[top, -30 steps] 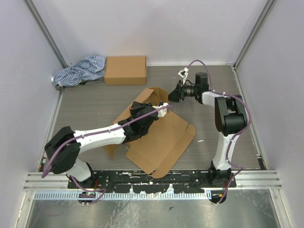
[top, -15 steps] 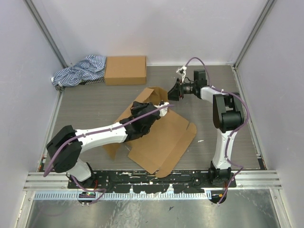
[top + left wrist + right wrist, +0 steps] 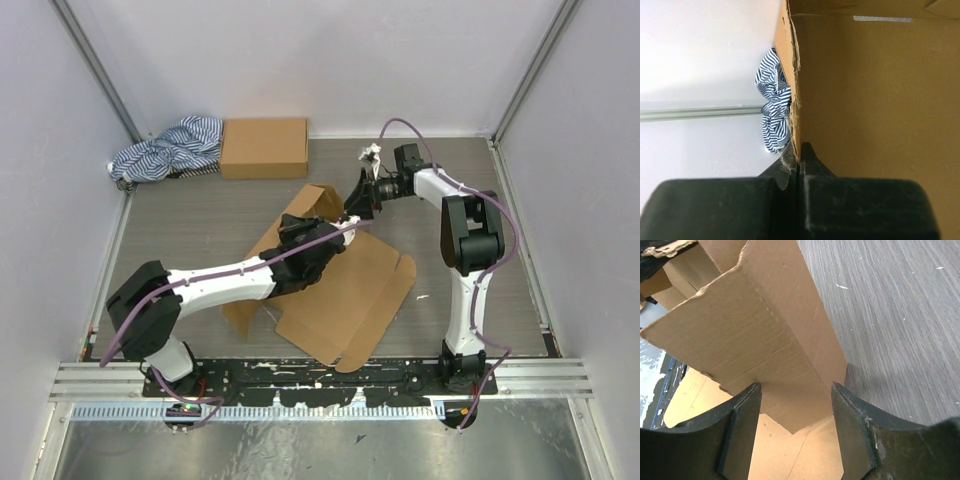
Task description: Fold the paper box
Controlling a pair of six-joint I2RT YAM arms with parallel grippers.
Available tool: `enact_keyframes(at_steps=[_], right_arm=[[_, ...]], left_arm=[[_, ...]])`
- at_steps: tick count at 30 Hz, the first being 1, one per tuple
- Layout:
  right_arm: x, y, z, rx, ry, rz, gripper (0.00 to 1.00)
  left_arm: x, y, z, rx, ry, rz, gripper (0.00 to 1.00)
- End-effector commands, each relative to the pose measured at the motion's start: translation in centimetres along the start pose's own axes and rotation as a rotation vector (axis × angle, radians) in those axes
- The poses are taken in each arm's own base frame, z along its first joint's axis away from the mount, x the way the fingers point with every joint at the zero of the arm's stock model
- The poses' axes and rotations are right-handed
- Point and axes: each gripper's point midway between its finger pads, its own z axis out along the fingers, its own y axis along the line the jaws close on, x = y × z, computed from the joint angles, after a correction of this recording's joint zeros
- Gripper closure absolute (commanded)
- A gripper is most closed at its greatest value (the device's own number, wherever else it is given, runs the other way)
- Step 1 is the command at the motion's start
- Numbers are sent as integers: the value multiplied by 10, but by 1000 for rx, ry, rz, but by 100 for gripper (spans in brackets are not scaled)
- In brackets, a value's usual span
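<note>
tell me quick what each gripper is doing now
Left gripper: shut on the paper box edge.
Right gripper: open, in front of a flap of the box.

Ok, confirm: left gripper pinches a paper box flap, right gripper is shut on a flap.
Wrong on the right gripper: the right wrist view shows it open, fingers apart in front of a paper box flap. The left gripper does pinch one.

Left gripper [image 3: 799, 150] clamped tight, arm outstretched; right gripper [image 3: 796, 392] jaws spread wide
</note>
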Motion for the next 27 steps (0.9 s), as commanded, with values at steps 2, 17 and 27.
enact_keyframes(at_steps=[2,17,27], right_arm=[[-11,-1,14,21,35,-76,36],[-52,-10,35,120,-60,-148,36],[-39,2,54,86,-49,-149,36]], left_arm=[[-4,-37,-2,112,-22,66,100],[-11,-43,-4,116,-32,74,100],[-15,-44,-6,122,-38,78,100]])
